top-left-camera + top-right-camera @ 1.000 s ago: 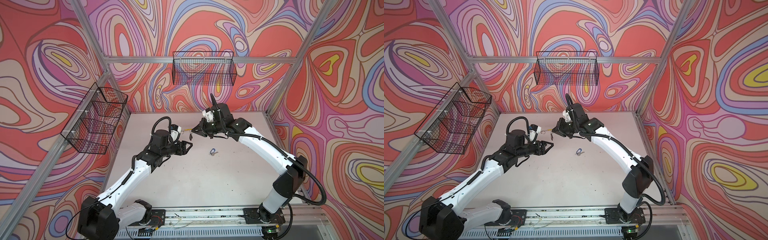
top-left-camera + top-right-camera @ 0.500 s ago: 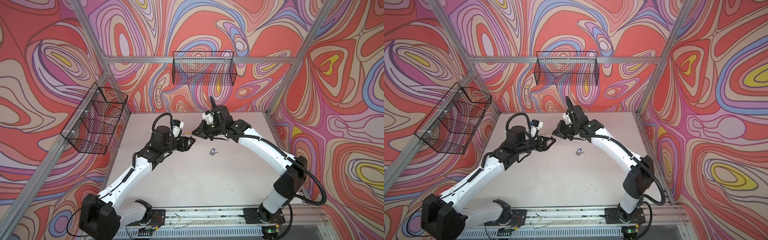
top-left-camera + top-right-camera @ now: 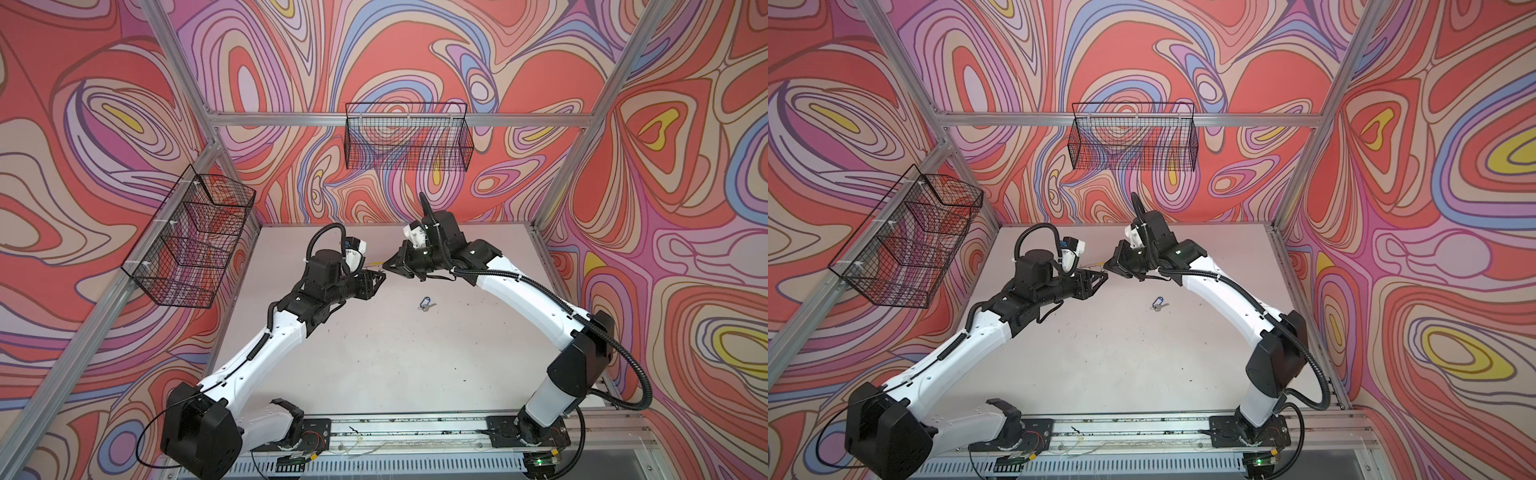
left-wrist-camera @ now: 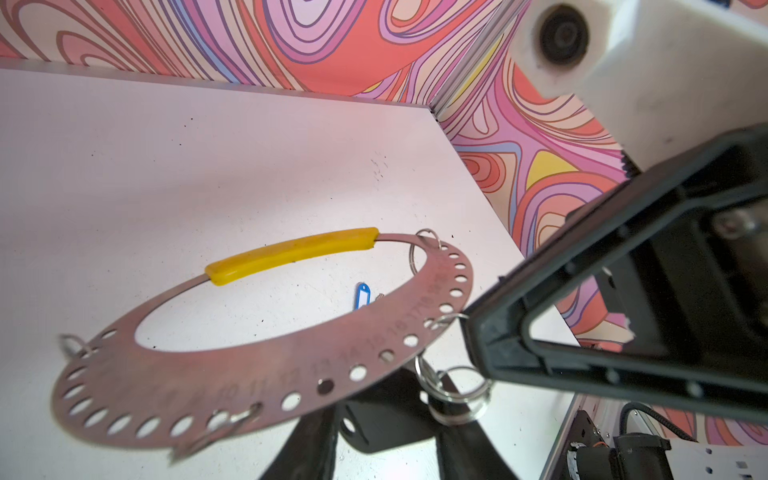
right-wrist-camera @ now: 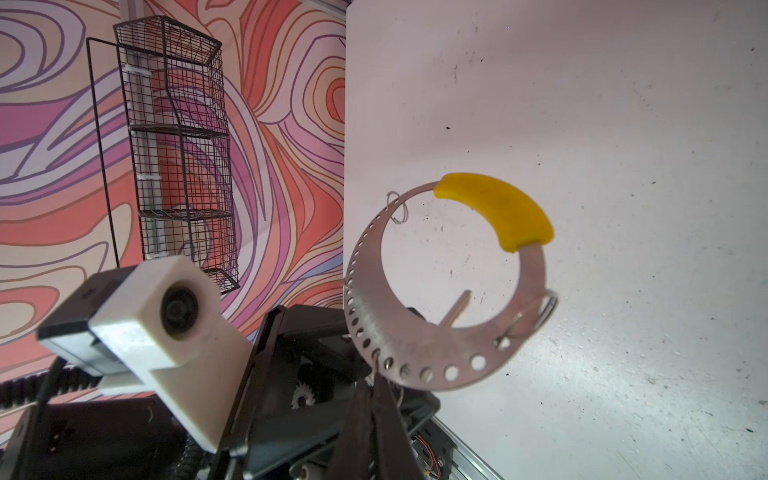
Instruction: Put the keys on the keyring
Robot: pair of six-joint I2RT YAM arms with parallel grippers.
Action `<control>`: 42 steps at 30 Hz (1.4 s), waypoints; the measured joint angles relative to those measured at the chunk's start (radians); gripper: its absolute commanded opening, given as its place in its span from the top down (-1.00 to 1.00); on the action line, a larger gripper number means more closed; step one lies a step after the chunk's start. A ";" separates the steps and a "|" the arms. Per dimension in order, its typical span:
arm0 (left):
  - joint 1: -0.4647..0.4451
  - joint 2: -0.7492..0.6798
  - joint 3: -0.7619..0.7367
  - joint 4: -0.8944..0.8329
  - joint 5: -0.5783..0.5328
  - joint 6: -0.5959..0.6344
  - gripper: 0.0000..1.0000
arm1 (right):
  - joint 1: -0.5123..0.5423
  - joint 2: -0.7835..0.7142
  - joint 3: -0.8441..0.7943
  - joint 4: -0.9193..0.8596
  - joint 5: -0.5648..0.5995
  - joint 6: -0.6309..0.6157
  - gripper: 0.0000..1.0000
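Note:
My right gripper is shut on the rim of the keyring, a perforated grey hoop with a yellow segment, and holds it above the table. In both top views the keyring shows only as a sliver between the grippers. My left gripper sits just under the hoop. A black tag lies between its fingers, which have closed in on it. The tag's split ring is beside a wire ring of the hoop. A silver key blade shows through the hoop. The blue-tagged key lies on the table.
Wire baskets hang on the left wall and the back wall. A metal rail runs along the table's front edge. The two grippers nearly touch at the back middle of the table.
My left gripper has risen and moved toward the keyring and the right gripper, and its jaws have narrowed. The right arm has barely moved.

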 measured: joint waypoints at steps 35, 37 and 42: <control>-0.006 -0.071 -0.022 -0.060 0.033 0.051 0.87 | 0.005 0.017 0.069 -0.089 -0.024 -0.035 1.00; -0.006 -0.071 -0.021 -0.065 0.050 0.052 0.78 | 0.003 0.017 0.070 -0.099 -0.028 -0.041 1.00; -0.005 -0.073 -0.021 -0.110 0.071 0.061 0.51 | -0.005 0.017 0.070 -0.109 -0.032 -0.053 1.00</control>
